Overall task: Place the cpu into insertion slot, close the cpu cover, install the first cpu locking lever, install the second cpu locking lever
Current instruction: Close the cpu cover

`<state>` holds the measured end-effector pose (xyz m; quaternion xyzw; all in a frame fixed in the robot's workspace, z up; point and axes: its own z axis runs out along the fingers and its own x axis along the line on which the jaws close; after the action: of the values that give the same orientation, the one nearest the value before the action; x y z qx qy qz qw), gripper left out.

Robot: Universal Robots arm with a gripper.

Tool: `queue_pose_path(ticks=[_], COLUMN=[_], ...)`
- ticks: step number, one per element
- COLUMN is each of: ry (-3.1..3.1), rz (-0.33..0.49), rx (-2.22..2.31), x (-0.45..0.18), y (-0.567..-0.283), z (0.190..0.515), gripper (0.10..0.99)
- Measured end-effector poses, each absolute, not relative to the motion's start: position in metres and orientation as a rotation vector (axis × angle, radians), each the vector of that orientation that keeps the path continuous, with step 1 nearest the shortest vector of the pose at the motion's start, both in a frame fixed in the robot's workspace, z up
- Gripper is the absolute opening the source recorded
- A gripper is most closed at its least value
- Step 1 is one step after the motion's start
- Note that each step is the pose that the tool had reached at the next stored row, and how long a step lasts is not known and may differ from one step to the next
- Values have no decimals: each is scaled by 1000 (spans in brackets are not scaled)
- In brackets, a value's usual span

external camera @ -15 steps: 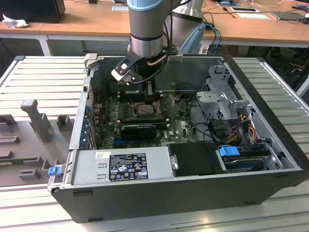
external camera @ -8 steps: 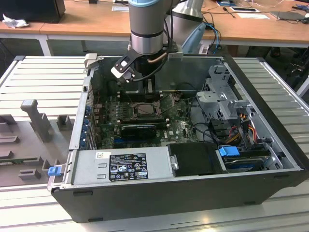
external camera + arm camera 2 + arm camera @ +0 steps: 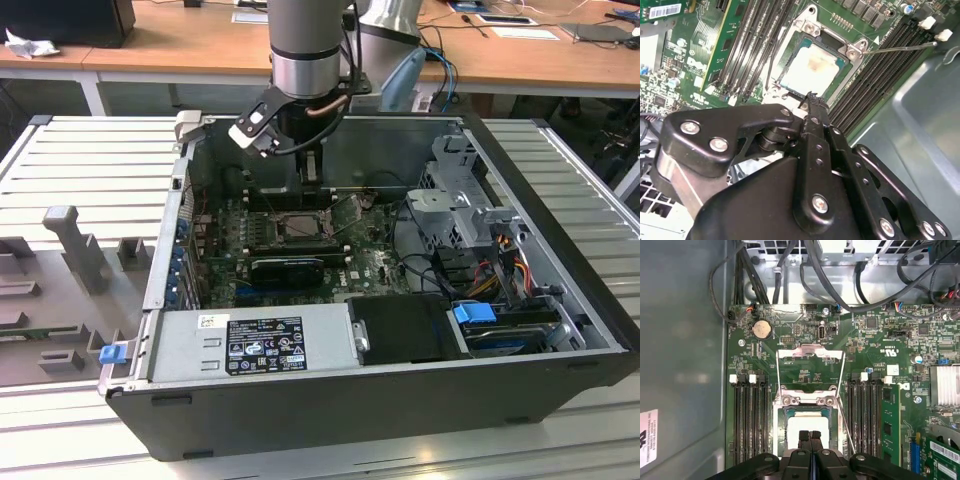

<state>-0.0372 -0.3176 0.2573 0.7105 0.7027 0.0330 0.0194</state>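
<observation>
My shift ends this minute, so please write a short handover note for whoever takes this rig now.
Tool: shut, holding nothing, hanging low over the cpu.
Cpu: lying in the insertion slot.
Cpu cover: open, swung back off the slot.
One locking lever: unlatched, sticking out sideways.
Done: cpu placed.
Left: cover to close, both levers to latch.

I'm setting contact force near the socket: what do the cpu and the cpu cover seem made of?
The cpu: probably a metal-capped chip, pale matte silver top with a tan smudge at its centre. The cpu cover: thin sheet metal, likely steel, bare and shiny; it catches light along its bar.
</observation>
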Motion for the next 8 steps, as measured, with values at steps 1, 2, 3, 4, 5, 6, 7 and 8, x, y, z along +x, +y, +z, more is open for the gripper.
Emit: queue_pose_path(ticks=[1, 2, 3, 4, 5, 6, 7, 8], ry=[2181, 2181, 2181, 2182, 2181, 2181, 2181, 2181], rz=[102, 102, 102, 103, 102, 101, 101, 100], rx=[2205, 2205, 2205, 2205, 2206, 2206, 2207, 2207], x=[-37, -37, -37, -37, -35, -33, -30, -25], y=[-318, -318, -318, -318, -318, -318, -318, -318], z=[259, 261, 263, 263, 263, 263, 263, 263], gripper=[106, 106, 106, 106, 106, 106, 106, 106])
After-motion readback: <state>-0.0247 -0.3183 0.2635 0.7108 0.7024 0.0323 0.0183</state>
